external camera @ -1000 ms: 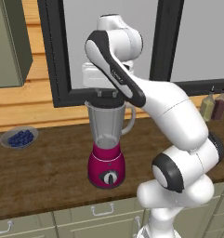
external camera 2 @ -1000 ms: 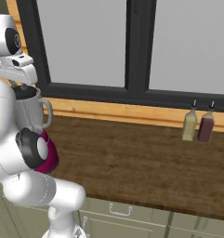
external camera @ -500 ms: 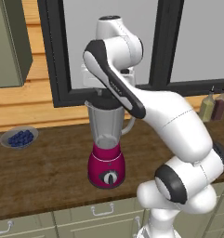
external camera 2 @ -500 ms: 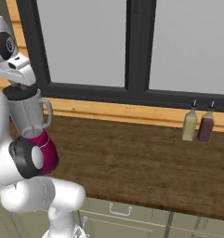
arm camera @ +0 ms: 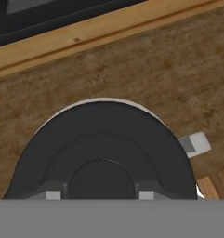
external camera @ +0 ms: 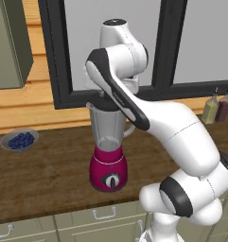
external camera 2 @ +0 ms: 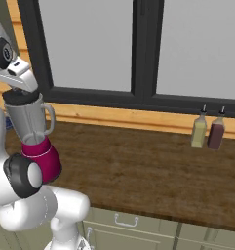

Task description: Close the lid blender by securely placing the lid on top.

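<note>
The blender point(external camera: 108, 156) stands on the wooden counter with its magenta base, dial and clear jar; it also appears as the blender point(external camera 2: 38, 146) at the left. The black round lid point(external camera 2: 19, 97) lies level on the jar's rim. From above, the lid point(arm camera: 102, 139) covers the jar mouth, with the jar's handle point(arm camera: 194, 143) sticking out at the right. My gripper point(arm camera: 100, 195) hangs straight over it, its fingertips point(arm camera: 53, 195) close against both sides of the raised centre knob, shut on it. The gripper point(external camera 2: 21, 89) sits right on top of the lid.
A bowl of blueberries point(external camera: 20, 140) rests on the counter to the blender's left. Two bottles point(external camera 2: 206, 129) stand against the back wall far to the right. A dark-framed window point(external camera: 167, 42) runs behind the blender, and a cabinet point(external camera: 6, 42) hangs at the upper left.
My arm has swung its elbow lower while the hand stayed over the jar. The lid has stayed in place and still rests on the rim.
</note>
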Robot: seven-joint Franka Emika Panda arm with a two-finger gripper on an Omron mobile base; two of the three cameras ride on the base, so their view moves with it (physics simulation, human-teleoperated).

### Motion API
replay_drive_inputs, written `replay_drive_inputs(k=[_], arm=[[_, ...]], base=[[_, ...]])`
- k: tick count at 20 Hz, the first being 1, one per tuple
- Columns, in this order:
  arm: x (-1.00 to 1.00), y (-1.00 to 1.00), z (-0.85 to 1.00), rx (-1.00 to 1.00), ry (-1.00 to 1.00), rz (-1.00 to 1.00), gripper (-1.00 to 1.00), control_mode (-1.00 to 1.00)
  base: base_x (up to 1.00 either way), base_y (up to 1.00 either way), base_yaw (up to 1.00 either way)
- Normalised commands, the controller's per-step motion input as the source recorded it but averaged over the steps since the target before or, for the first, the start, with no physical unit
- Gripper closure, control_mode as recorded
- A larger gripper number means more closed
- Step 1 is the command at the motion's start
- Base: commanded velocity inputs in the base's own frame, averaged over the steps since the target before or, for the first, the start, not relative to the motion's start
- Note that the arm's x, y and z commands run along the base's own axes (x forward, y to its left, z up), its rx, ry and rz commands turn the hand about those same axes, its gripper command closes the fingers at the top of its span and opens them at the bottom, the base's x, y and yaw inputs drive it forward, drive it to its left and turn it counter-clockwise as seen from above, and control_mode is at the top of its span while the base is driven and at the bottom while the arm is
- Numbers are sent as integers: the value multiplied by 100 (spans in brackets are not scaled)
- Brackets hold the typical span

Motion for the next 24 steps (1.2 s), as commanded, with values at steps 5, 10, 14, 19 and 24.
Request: replay_drive_inputs(k=[5, 10, 14, 19, 24], arm=[[0, -27, -1, 0, 0, 0, 100, -100], [2, -11, -21, -2, 0, 0, 100, -100], [13, 16, -12, -3, -3, 6, 100, -100], [23, 19, -8, -1, -4, 11, 100, -100], [19, 12, -21, 0, -1, 13, 100, -100]], base=[[0, 0, 0], [0, 0, 0], [0, 0, 0], [0, 0, 0], [0, 0, 0]])
